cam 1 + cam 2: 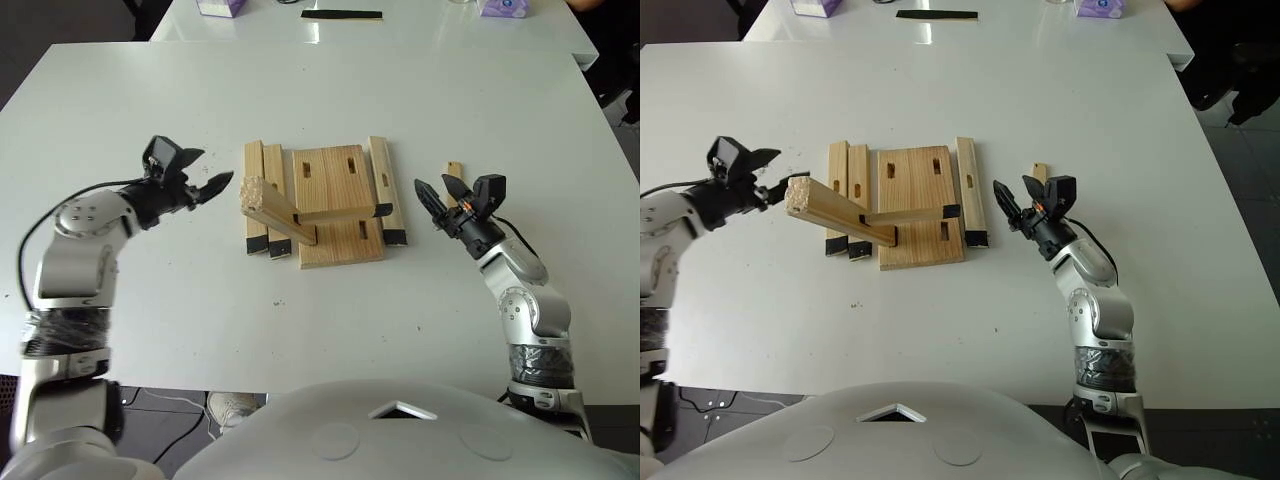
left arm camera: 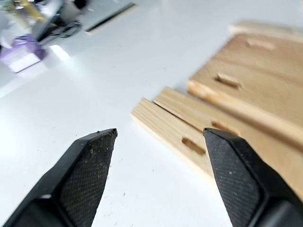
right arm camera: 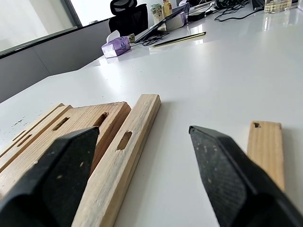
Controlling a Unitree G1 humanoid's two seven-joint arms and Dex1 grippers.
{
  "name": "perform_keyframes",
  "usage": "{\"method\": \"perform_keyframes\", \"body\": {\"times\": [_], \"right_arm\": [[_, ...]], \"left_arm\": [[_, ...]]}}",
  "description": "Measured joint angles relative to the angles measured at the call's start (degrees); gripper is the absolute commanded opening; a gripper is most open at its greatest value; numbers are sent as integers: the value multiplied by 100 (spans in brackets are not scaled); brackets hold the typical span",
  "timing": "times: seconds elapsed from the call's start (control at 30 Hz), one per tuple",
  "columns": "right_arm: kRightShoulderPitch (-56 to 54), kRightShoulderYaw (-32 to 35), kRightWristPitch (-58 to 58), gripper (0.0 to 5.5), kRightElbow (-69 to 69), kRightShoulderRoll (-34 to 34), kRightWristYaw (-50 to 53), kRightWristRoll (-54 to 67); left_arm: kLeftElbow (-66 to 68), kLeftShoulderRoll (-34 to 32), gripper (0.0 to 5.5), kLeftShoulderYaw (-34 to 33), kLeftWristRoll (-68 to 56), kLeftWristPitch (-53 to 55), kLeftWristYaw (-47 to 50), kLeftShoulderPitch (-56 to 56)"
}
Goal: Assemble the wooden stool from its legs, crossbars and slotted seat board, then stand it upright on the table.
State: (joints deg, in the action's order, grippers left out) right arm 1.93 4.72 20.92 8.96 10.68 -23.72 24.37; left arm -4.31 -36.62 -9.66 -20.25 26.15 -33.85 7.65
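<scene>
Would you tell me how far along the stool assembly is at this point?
Done: one leg rises from the seat board. In hand: nothing; the left gripper and right gripper are open and empty. Left: other legs lie flat beside the board and a crossbar lies loose, all still to fit.

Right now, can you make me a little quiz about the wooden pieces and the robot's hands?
1. True or false: the left hand is holding a leg.
2. How many legs lie flat on the robot's left of the seat board? A) one B) two C) three
3. Which hand is nearer the small wooden piece lying apart from the rest?

Key
1. False: it is open and holds nothing.
2. B.
3. The right hand.
</scene>
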Motion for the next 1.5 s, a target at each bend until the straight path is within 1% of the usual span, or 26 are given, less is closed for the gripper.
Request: {"method": "perform_keyframes", "body": {"times": [0.07,0.17,0.2,0.27,0.5,0.77,1.07,1.33,1.5], "right_arm": [[0,5,-2,352,2,-32,52,1],[-14,19,2,352,2,-72,168,1],[-36,18,3,352,2,-73,179,0],[-121,17,4,352,-34,-69,198,-6],[-307,39,3,352,-146,-64,275,-11],[-205,-13,3,352,-98,-130,319,-22],[-106,-13,2,352,-97,-165,388,-61],[-30,-51,-27,352,-97,-287,432,-76],[14,-50,-29,352,-97,-294,432,-81]], "left_arm": [[-442,679,340,-165,-206,674,822,-38],[-1249,1664,340,-184,-355,1773,2045,-202],[-1467,1903,340,-137,-357,2097,2333,-273],[-1797,2062,340,2,-302,2489,2667,-400],[-2260,2117,340,229,63,2967,3102,-657],[-2403,2095,340,333,201,3273,3125,-951],[-2409,2070,340,360,343,3332,3129,-937],[-2408,1591,340,362,567,3311,2953,-981],[-2493,1492,340,290,564,3373,2877,-1039]]}}
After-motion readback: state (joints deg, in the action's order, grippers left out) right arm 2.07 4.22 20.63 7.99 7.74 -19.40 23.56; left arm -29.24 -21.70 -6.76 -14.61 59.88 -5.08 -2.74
